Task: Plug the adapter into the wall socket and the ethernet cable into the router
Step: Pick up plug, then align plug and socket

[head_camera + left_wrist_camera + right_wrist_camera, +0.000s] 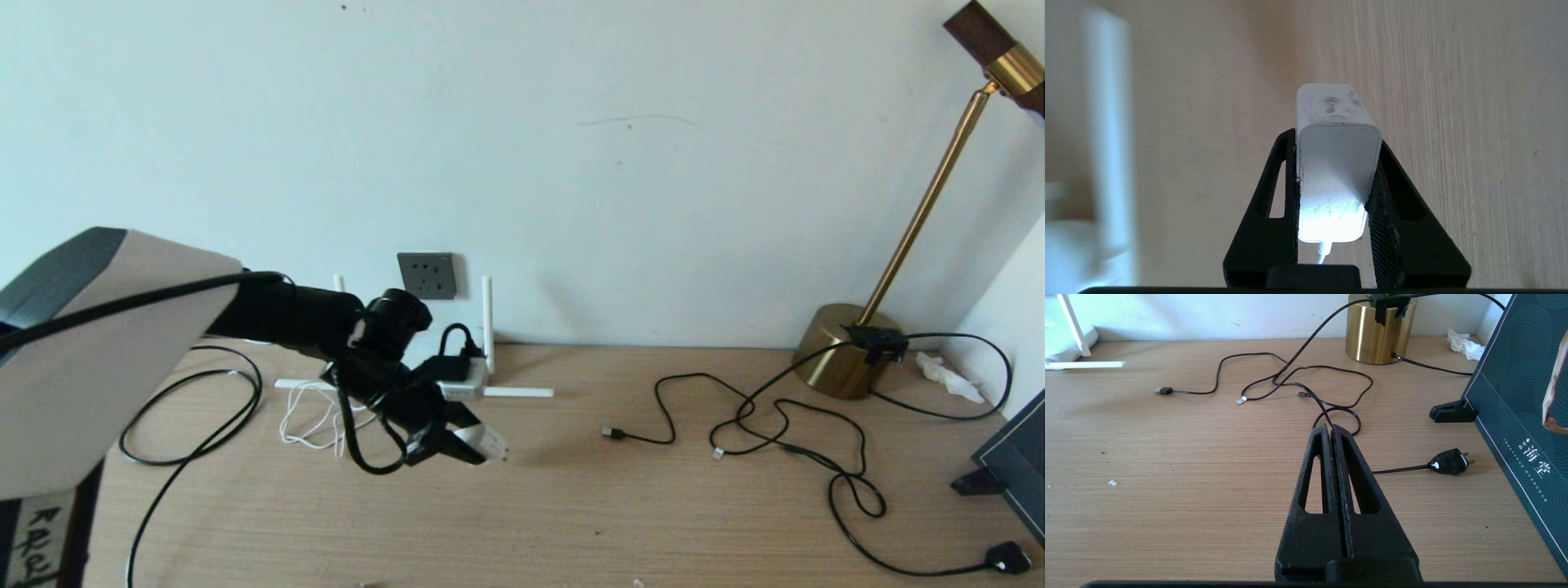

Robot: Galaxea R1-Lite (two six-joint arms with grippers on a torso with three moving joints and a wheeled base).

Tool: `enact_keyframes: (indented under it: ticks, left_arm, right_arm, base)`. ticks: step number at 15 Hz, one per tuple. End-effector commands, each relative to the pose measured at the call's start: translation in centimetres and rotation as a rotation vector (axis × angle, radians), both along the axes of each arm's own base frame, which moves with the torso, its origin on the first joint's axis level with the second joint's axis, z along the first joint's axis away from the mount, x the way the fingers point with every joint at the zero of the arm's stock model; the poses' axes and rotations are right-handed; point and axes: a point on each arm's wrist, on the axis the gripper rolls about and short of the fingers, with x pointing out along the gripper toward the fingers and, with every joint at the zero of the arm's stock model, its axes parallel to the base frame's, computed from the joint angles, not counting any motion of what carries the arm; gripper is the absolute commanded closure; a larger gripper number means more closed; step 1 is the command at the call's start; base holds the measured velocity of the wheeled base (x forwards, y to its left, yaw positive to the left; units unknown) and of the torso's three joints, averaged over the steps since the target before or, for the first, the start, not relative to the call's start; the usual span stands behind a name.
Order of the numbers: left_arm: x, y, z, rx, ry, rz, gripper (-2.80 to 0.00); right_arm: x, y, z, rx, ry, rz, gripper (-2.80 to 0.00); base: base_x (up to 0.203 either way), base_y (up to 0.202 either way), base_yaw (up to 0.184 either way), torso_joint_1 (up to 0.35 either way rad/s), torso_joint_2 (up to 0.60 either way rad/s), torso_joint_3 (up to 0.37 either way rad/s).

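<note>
My left gripper (478, 447) is shut on the white cube adapter (488, 443), holding it low over the table in front of the router (464, 382). In the left wrist view the adapter (1337, 163) sits squarely between the fingers (1286, 183), its white cord (1323, 251) trailing back. The cord (314, 420) lies coiled left of the router. The dark grey wall socket (426, 275) is on the wall above the router. A thick black cable (196, 408) loops at the table's left; its end is hidden. My right gripper (1331, 428) is shut and empty, above the table's right side.
Thin black cables (784, 425) with a small USB plug (612, 433) sprawl right of centre. A brass lamp base (845, 351) stands at the back right with crumpled tissue (947, 376) beside it. A dark teal box (1527, 396) and a black two-pin plug (1449, 462) lie far right.
</note>
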Motion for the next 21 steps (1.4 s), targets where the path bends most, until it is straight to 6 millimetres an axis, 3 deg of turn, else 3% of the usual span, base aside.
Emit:
enact_keyframes:
  ticks: [1,4,7,9,14,15,17,21]
  left_arm:
    - [-1.1,3.5,4.3,-0.093,-0.071,0.054,0.00]
    - [-3.5,10.3,8.3,-0.224,-0.005,0.289,0.00]
    - [-6.5,15.4,10.3,-0.382,0.204,0.481,0.00]
    - [-9.1,16.1,11.2,-0.424,0.342,0.524,0.00]
    - [-15.2,15.2,13.9,-0.620,0.796,0.524,0.00]
    - [-15.7,14.8,14.2,-0.698,0.890,0.509,0.00]
    - [-14.7,14.7,13.4,-0.789,0.987,0.491,0.00]
    - [-13.8,15.9,12.2,-0.823,1.025,0.545,0.00]
  right_arm:
    - [0.0,0.0,0.0,0.000,0.000,0.000,0.00]
    - [0.0,0.0,0.0,0.000,0.000,0.000,0.00]
    - [0.0,0.0,0.0,0.000,0.000,0.000,0.00]
    - [0.0,0.0,0.0,0.000,0.000,0.000,0.00]
    - [0.0,0.0,0.0,0.000,0.000,0.000,0.00]
    - [0.0,0.0,0.0,0.000,0.000,0.000,0.00]
    - [0.0,0.0,0.0,0.000,0.000,0.000,0.00]
    - [0.0,0.0,0.0,0.000,0.000,0.000,0.00]
  base:
    - [0.000,0.000,0.000,0.000,0.00,0.000]
    - [0.000,0.000,0.000,0.000,0.00,0.000]
    - [0.000,0.000,0.000,0.001,0.00,0.010]
    - [0.000,0.000,0.000,0.000,0.00,0.000]
    - [0.000,0.000,0.000,0.000,0.00,0.000]
    - [0.000,0.000,0.000,0.000,0.00,0.000]
    - [0.000,0.000,0.000,0.000,0.00,0.000]
    - [0.000,0.000,0.000,0.000,0.00,0.000]
